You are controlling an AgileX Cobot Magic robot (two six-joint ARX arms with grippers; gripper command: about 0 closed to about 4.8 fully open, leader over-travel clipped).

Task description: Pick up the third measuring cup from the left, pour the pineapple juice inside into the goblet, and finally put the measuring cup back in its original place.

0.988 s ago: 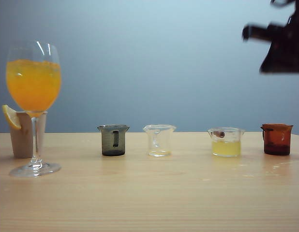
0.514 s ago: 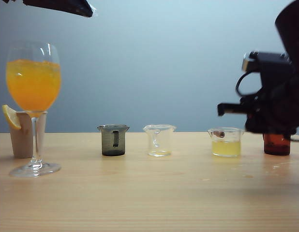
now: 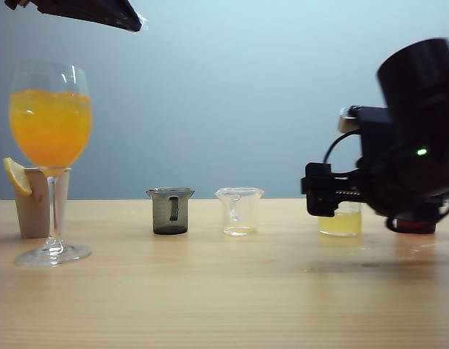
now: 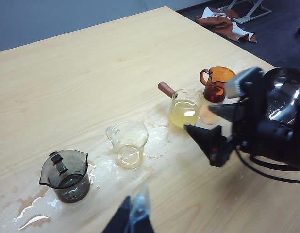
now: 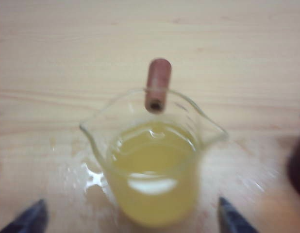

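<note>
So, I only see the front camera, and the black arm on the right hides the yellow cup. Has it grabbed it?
Observer: Not yet. The right gripper is open, a fingertip each side of the third measuring cup, apart from it.
Operator: That brown spot?
Observer: A stubby handle, on the side away from the gripper.
Operator: Table dry?
Observer: No. The left gripper, high at the left, looks down on puddles beside the grey cup.
</note>
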